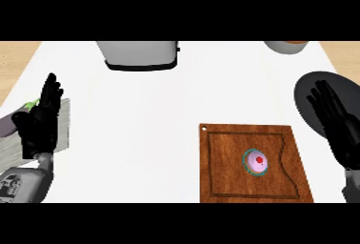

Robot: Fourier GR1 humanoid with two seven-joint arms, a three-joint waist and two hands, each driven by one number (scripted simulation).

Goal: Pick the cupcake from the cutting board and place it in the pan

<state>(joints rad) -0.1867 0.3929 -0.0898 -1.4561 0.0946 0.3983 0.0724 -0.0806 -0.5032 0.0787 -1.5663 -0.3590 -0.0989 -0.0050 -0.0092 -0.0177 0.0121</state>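
A cupcake (256, 162) with pink frosting, a red dot on top and a teal wrapper stands on the wooden cutting board (225, 167) at the lower right. The dark pan (309, 90) lies at the right edge, partly hidden by my right hand (342, 128). That hand is open, fingers straight and pointing up, held to the right of the board and over the pan. My left hand (38, 124) is open too, resting at the left edge with fingers up, far from the cupcake.
A grey appliance (141, 55) with a black base stands at the back centre. A bowl (287, 45) shows at the back right. Under the left hand lie a striped cloth (63, 119) and a purple eggplant (8, 123).
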